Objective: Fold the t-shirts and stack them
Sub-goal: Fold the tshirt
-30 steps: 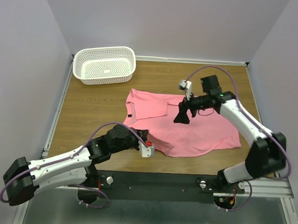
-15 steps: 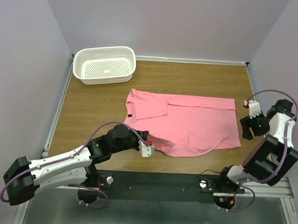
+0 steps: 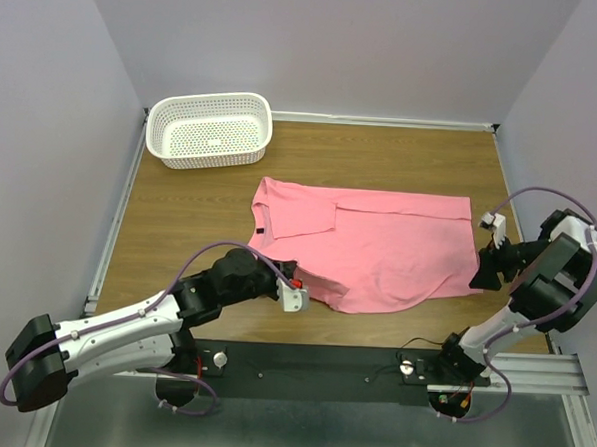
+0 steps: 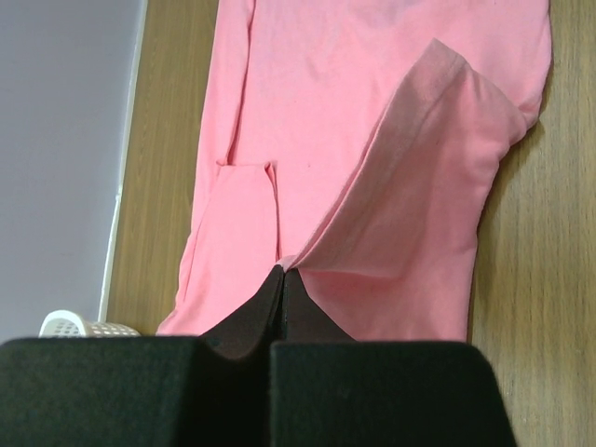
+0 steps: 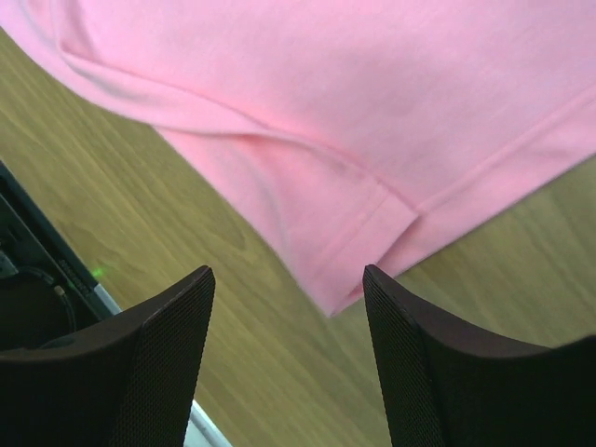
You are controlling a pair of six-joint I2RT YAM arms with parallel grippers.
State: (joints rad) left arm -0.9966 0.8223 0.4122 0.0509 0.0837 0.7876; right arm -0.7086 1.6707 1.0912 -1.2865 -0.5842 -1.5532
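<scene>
Salmon-pink t-shirt (image 3: 378,243) mostly flat mid-bench (image 3: 189,218), far sleeve folded in; main folds and stacking seemingly undone. Left end effector (image 4: 282,279) clamped shut on near-left edge, flap raised. Right end effector (image 5: 289,279) parted, empty, over near-right hem corner.

No text, brand, number or sign can be read in any view.

The only candidate is the small dark label (image 3: 261,232) at the neck of the pink t-shirt (image 3: 377,250). In the top view it is too small for any lettering on it to be made out. The two wrist views show only plain cloth, with no print.
</scene>
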